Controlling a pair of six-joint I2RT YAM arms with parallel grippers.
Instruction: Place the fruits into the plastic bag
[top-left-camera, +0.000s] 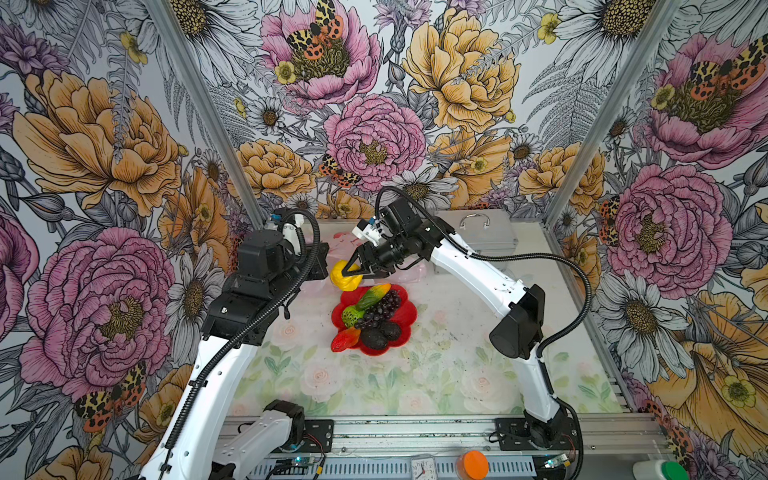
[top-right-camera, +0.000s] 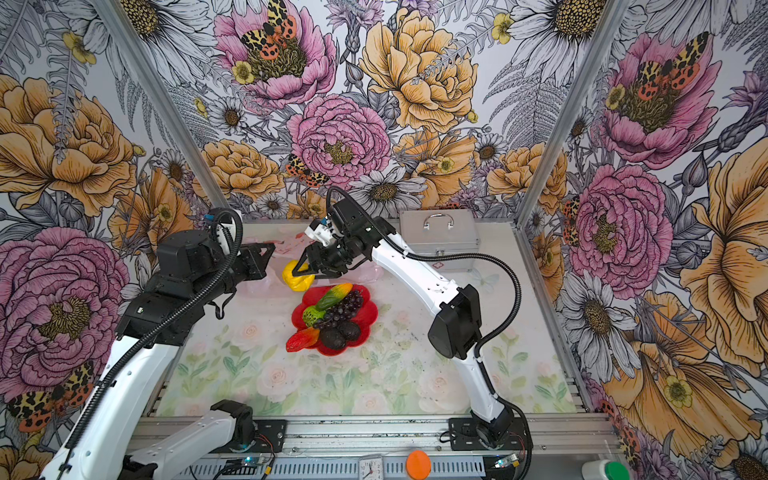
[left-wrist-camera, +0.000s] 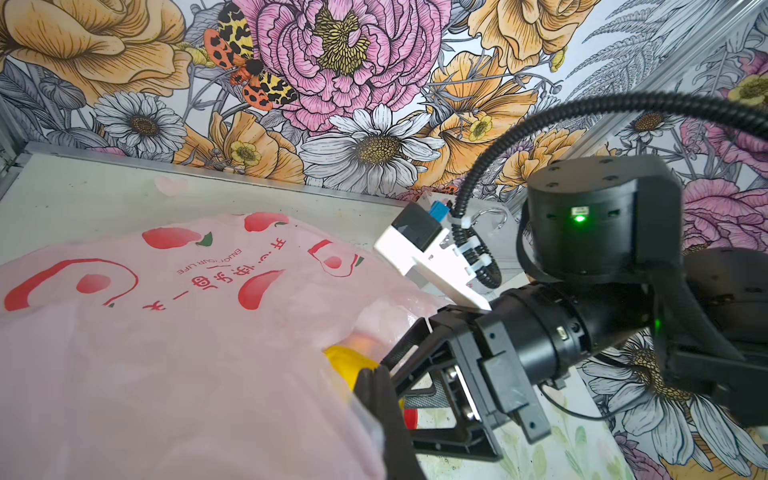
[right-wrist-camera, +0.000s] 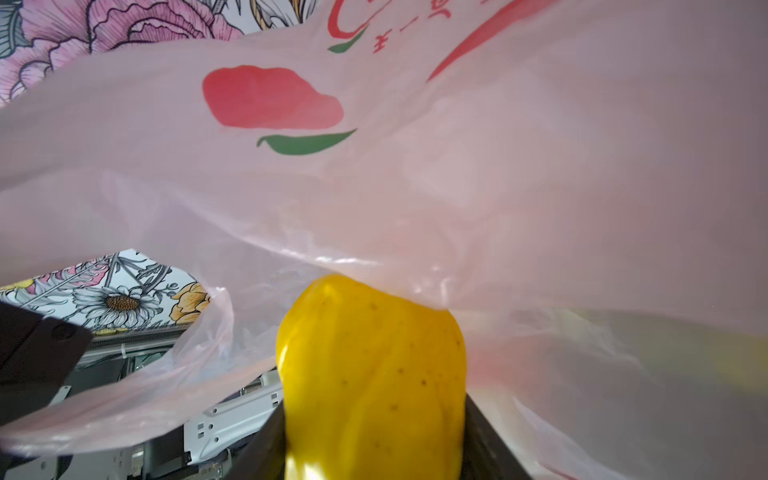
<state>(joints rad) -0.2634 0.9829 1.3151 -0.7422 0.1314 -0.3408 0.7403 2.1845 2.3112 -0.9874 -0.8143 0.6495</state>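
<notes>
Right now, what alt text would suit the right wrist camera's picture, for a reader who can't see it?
A yellow fruit, gripped in the right pincer, pokes under the lifted edge of a thin pale-pink plastic bag. The bag, printed with red and green shapes, fills most of the view; floral wallpaper shows past it.

Seven fruits (top-left-camera: 382, 309), one bag (left-wrist-camera: 166, 332), one plate (top-left-camera: 409, 309), one case (top-left-camera: 486, 237).
</notes>
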